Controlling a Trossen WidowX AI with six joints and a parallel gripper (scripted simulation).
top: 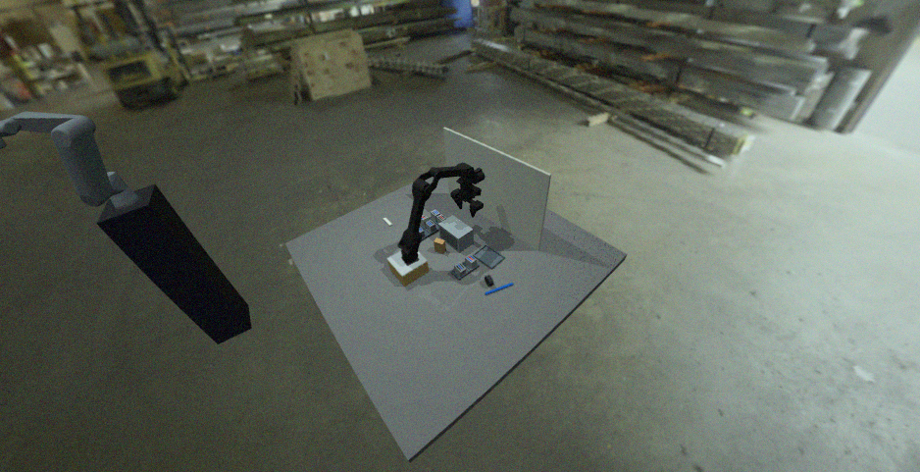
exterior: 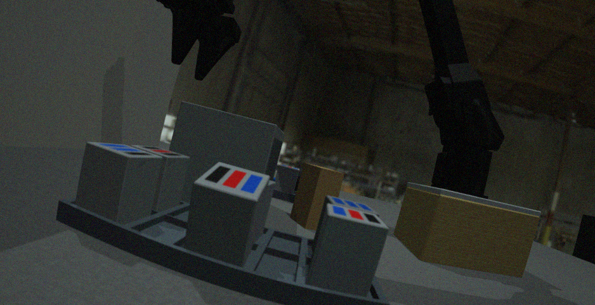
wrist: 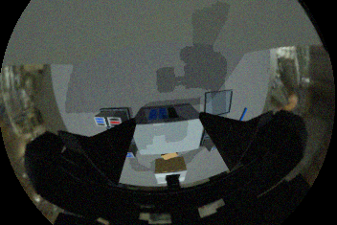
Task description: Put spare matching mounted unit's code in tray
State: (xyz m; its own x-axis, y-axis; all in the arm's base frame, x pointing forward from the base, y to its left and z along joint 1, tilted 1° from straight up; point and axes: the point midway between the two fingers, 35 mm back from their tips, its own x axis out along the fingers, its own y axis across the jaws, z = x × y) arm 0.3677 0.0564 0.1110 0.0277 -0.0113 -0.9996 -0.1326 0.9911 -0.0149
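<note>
Mounted unit (top: 455, 233) (exterior: 222, 140) (wrist: 168, 137), coded back toward panel (top: 508, 182) (exterior: 62, 61) (wrist: 134, 25), long axis alongside panel, jaws released.

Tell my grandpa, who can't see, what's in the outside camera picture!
An open black gripper hangs above gray blocks with red, blue and black stripes on top, standing in a dark rack. Behind them is a big gray box.

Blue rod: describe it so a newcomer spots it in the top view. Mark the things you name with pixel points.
On the big grey board (top: 398, 346) (exterior: 28, 278) (wrist: 249, 87), find the flat, dark-rimmed tray (top: 488, 256) (wrist: 218, 102). Just past a small black piece (top: 488, 281) beside it lies the blue rod (top: 498, 288) (wrist: 243, 114). It's long, thin and solid blue; its neighbours are a squat black lump and a flat square.
</note>
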